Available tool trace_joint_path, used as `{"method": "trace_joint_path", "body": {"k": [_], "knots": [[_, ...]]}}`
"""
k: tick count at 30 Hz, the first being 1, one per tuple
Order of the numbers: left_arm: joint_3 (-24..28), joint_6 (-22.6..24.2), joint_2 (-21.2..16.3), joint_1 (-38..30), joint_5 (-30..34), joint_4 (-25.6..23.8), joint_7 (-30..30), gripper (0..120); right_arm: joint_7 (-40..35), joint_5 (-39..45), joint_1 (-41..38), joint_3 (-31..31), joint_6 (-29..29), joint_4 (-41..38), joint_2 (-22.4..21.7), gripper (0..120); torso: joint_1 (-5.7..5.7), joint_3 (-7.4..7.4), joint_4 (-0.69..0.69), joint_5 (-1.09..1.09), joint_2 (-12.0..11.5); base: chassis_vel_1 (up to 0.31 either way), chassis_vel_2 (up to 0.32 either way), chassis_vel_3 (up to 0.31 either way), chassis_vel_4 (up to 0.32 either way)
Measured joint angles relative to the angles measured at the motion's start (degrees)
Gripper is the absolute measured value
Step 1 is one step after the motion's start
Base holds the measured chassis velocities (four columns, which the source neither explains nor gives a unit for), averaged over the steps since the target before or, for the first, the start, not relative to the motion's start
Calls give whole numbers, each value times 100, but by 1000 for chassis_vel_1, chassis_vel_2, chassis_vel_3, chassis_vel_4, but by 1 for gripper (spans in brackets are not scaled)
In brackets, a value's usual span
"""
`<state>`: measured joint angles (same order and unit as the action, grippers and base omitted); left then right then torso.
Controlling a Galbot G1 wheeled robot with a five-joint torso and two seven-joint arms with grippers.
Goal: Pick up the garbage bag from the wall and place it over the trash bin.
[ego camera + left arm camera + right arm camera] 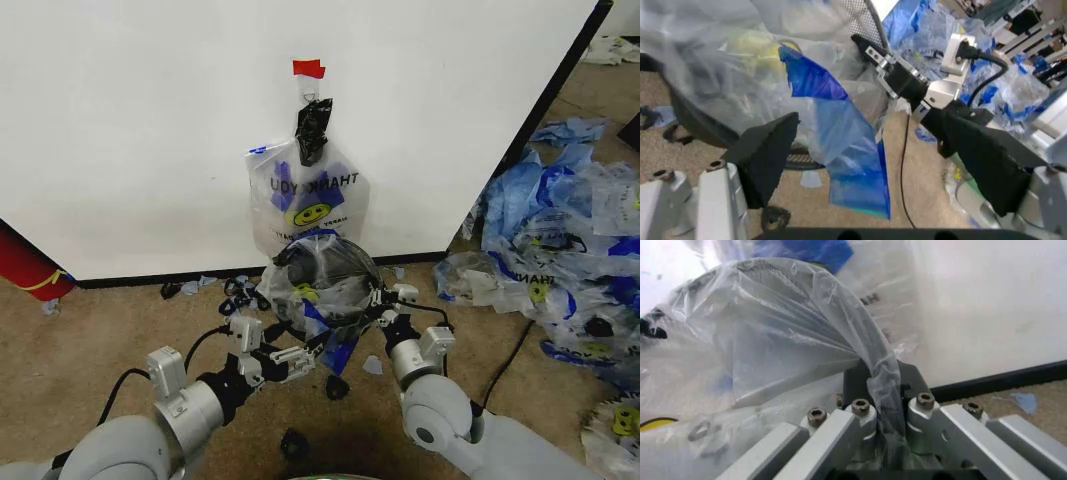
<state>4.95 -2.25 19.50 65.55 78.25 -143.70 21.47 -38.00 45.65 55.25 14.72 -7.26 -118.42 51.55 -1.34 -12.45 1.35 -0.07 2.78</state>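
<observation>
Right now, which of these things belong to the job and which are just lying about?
Job: garbage bag, trash bin, wall, left gripper, right gripper clamped on the bag.
Lying about: small black bag, second hanging bag, pile of bags, red cylinder.

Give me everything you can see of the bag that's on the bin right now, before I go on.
The garbage bag is thin, crinkled, see-through plastic with a patch of yellow print showing through. It is draped over the round black mesh trash bin on the carpet in front of the wall. A blue handle hangs loose at the front, beside the left gripper. The right gripper has its jaws shut on a stretched fold of the bag's edge.
</observation>
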Motion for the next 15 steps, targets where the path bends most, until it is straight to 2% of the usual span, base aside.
{"method": "trace_joint_path", "body": {"k": [15], "knots": [[109, 10, 134, -110, 188, 278, 147, 79, -2, -46, -73, 212, 31, -125, -6, 0, 0, 0, 0, 1, 0, 0, 0, 0, 0]]}}
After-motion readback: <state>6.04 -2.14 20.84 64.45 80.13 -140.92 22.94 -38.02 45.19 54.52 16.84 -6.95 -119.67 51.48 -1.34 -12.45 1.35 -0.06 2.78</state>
